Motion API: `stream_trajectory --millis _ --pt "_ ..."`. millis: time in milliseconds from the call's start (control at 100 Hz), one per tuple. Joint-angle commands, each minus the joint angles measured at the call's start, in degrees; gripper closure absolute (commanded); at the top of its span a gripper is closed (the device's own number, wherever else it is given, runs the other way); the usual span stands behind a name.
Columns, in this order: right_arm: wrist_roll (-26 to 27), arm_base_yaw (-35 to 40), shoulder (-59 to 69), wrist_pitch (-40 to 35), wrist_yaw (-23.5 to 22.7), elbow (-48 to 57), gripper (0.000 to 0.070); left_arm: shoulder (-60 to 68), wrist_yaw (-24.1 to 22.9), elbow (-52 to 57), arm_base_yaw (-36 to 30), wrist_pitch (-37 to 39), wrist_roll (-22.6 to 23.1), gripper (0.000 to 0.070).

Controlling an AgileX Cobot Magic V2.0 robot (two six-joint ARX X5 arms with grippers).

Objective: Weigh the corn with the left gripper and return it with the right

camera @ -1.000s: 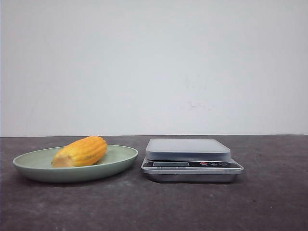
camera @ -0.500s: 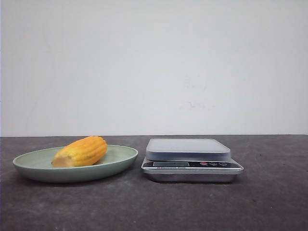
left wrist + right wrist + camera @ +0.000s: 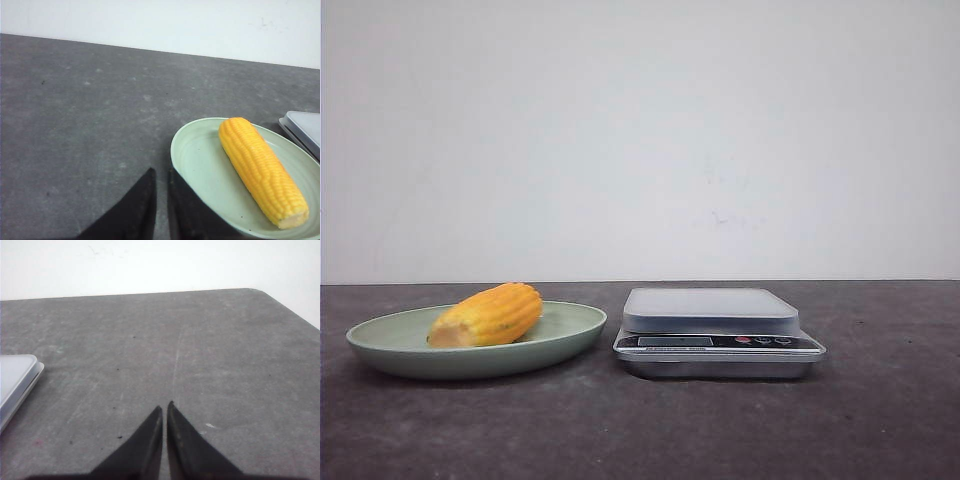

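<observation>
The yellow-orange corn (image 3: 488,314) lies on its side in a pale green plate (image 3: 560,338) at the left of the table. It also shows in the left wrist view (image 3: 260,168), pale cut end towards the camera. A silver kitchen scale (image 3: 715,330) stands right of the plate, its platform bare. My left gripper (image 3: 161,173) is shut and empty, above the table just beside the plate's rim (image 3: 175,150). My right gripper (image 3: 165,407) is shut and empty over bare table, to the right of the scale (image 3: 15,377). Neither arm shows in the front view.
The table is dark grey with a white wall behind it. In the right wrist view the table's rounded far corner (image 3: 260,292) and right edge show. The scale's corner shows in the left wrist view (image 3: 302,127), beyond the plate.
</observation>
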Motion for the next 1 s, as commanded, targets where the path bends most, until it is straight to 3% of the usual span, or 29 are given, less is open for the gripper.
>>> stream_trajectory --millis 0,210,400,480,630,720,780,830,930,990 --pt "0.39 0.0 -0.09 0.61 0.04 -0.22 0.069 -0.04 -0.07 -0.98 0.02 -0.37 0.07 0.07" --pt "0.44 0.0 -0.09 0.68 0.0 -0.22 0.069 -0.04 0.39 -0.98 0.02 0.44 -0.33 0.07" --pt "2.05 0.04 -0.09 1.66 -0.07 -0.22 0.069 -0.04 3.76 0.15 0.02 2.82 -14.8 0.07" --pt "7.04 0.04 -0.09 5.4 -0.92 -0.2 0.069 -0.04 6.78 0.94 0.02 3.17 -20.39 0.07" --pt "19.93 0.04 -0.09 17.64 -10.32 0.13 0.0693 -0.04 9.11 1.42 0.0 7.21 -32.54 0.0697" --pt "27.17 0.04 -0.09 21.62 -15.02 2.86 0.0694 0.2 12.98 5.53 -0.02 5.46 -36.81 0.0689" --pt "28.79 0.04 -0.02 20.76 -17.99 6.86 0.0695 1.84 13.77 10.99 -0.24 -1.16 -36.28 0.0688" --pt "27.82 0.04 0.85 18.73 -19.58 11.23 0.0696 4.02 13.92 16.28 -0.46 -7.34 -32.7 0.0689" --pt "20.94 0.04 4.72 10.86 -21.03 22.27 0.0696 10.69 13.42 27.34 -0.52 -14.16 -23.52 0.0689" --pt "16.63 0.04 8.7 4.79 -20.98 29.53 0.0696 15.78 12.76 33.73 -0.52 -14.8 -20.55 0.0689"
